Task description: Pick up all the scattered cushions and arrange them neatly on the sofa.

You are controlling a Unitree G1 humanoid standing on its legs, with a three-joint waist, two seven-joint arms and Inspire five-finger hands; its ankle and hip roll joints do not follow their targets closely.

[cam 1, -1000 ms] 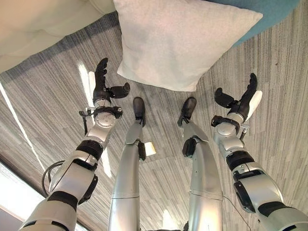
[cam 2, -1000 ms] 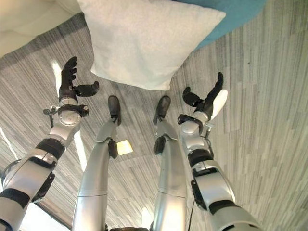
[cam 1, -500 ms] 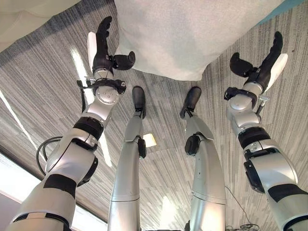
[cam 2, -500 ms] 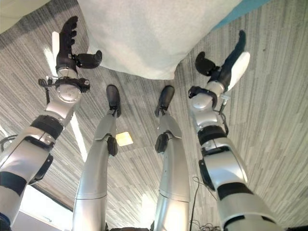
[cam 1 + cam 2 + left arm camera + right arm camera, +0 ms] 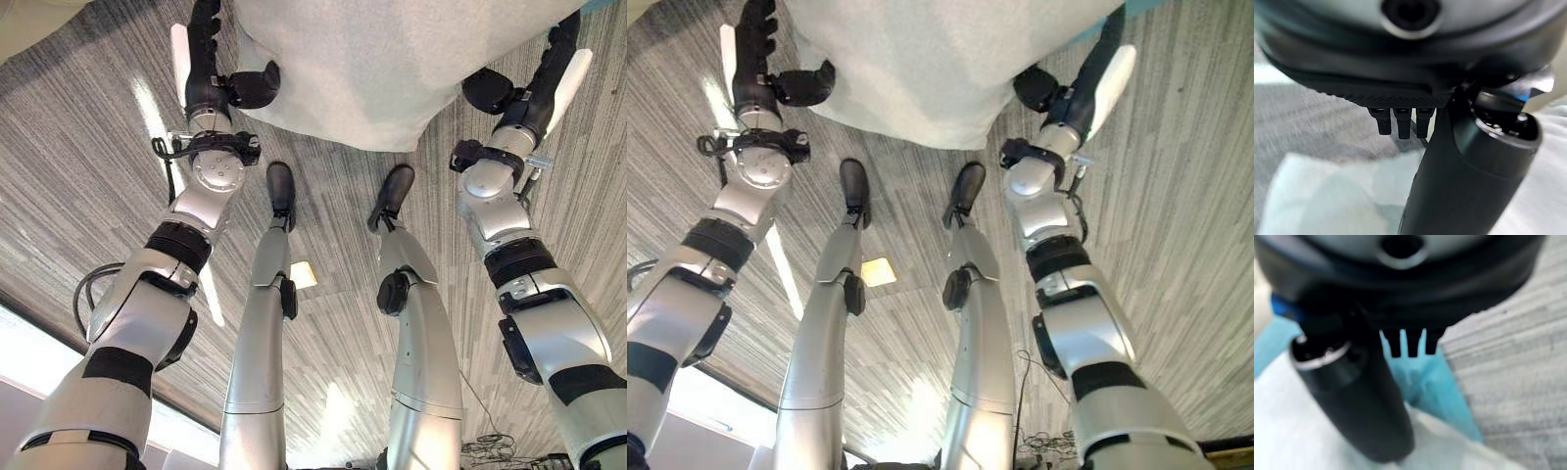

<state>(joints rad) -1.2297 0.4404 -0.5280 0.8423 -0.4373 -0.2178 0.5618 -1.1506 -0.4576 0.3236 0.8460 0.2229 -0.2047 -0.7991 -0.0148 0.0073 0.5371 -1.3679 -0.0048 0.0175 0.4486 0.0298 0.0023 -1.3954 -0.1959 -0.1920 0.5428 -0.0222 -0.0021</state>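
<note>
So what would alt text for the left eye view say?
A large white fabric cushion lies on grey striped carpet, with the robot's left hand at one edge and its right hand at the other, thumbs against the cushion, fingers straight.

The white cushion (image 5: 392, 69) ran off the top of both eye views, so only its lower part could be made out. The left hand (image 5: 211, 73) had its fingertips cut off by that same upper edge, and where its thumb met the cushion, contact or a small gap could not be judged. The right hand (image 5: 529, 88) still had its fingertips just inside the frame. In the left wrist view the thumb (image 5: 1464, 161) loomed blurred, with pale, shapeless fabric beyond it. In the right wrist view a blue shape (image 5: 1435, 382), perhaps another cushion, was soft-edged and mostly hidden behind the thumb (image 5: 1356, 396).
</note>
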